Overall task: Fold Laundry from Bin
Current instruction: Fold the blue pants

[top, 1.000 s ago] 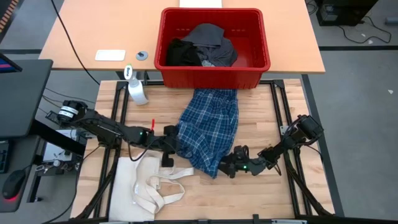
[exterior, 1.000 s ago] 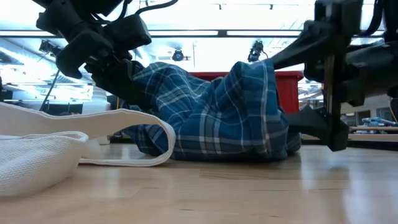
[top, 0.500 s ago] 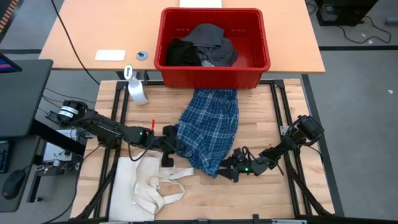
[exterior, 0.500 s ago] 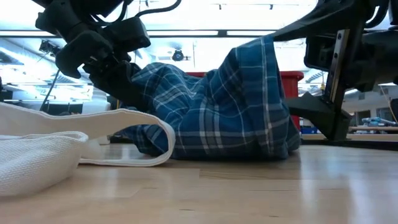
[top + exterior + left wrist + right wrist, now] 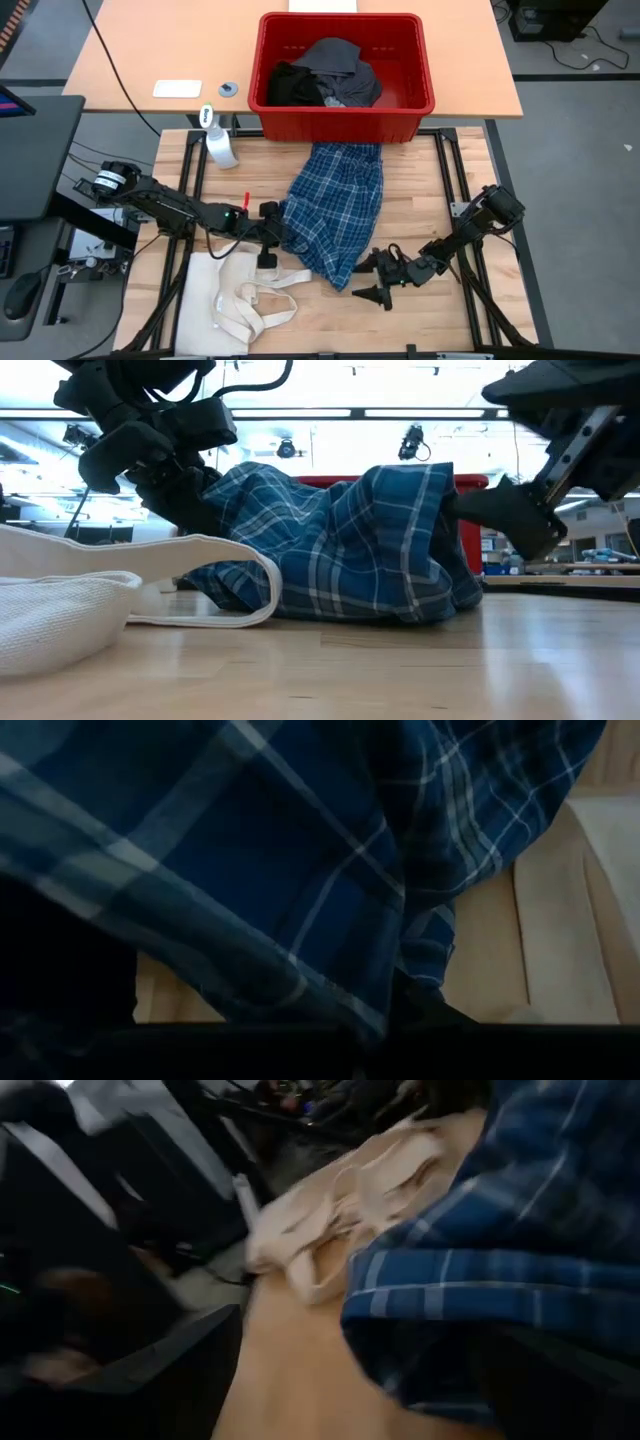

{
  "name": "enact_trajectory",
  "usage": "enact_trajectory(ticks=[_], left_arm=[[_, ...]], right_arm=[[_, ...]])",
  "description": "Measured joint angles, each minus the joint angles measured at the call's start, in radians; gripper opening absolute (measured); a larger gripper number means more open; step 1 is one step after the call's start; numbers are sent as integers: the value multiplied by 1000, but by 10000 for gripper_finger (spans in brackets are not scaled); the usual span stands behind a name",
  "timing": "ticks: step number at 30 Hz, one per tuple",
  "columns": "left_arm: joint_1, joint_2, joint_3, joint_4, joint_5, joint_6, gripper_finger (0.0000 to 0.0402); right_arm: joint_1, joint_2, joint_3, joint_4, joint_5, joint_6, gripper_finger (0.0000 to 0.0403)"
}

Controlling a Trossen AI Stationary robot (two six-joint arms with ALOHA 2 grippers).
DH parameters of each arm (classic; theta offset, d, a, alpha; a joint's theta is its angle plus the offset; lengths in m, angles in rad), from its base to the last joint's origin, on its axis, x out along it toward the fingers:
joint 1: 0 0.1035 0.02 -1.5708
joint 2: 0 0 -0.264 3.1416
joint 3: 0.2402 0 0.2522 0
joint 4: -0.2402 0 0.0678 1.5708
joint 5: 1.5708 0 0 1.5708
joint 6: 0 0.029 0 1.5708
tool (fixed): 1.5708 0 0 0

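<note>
The plaid shorts are lying crumpled on the table (image 5: 420,200), just in front of the bin (image 5: 345,110), their far end reaching almost to the bin's front wall; judged from this, they are being laid out for folding while the other laundry (image 5: 325,80), black and grey pieces, is waiting inside the bin. The left gripper (image 5: 272,228) is sitting clenched at the shorts' left edge, and the left wrist view, filled with plaid, suggests it is pinching that hem to anchor the cloth. The right gripper (image 5: 378,278) is standing released, jaws wide, just beside the shorts' near corner and holding nothing; it appears to be lining up for a hold on that corner. A tote bag (image 5: 240,305) is lying near the shorts' near-left side, its handles close to the left gripper, and could snag a sweep that way. A spray bottle (image 5: 219,142) is standing well left of the shorts, clear of the work.
</note>
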Motion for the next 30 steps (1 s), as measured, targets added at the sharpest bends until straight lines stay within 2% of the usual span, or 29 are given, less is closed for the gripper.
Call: enact_trajectory(ticks=[3, 8, 12, 14, 20, 25, 30], left_arm=[[0, 0, 0, -2, 0, -9, 12], [1, 0, 0, -6, 0, -13, 12], [3, 0, 0, -6, 0, -14, 12], [3, 0, 0, -1, 0, -16, 12], [3, 0, 0, -2, 0, -32, 12], [2, 0, -1, -9, 0, -39, 12], [2, 0, -1, -7, 0, -39, 12]], right_arm=[[40, -65, 16, -146, 107, -107, 378], [123, -152, 118, -531, 336, -297, 378], [169, -137, 240, -795, 544, -551, 378], [170, -103, 294, -882, 601, -649, 378], [116, 38, 396, -960, 640, -772, 378], [95, 101, 417, -960, 743, -853, 378], [59, 102, 411, -978, 699, -861, 368]])
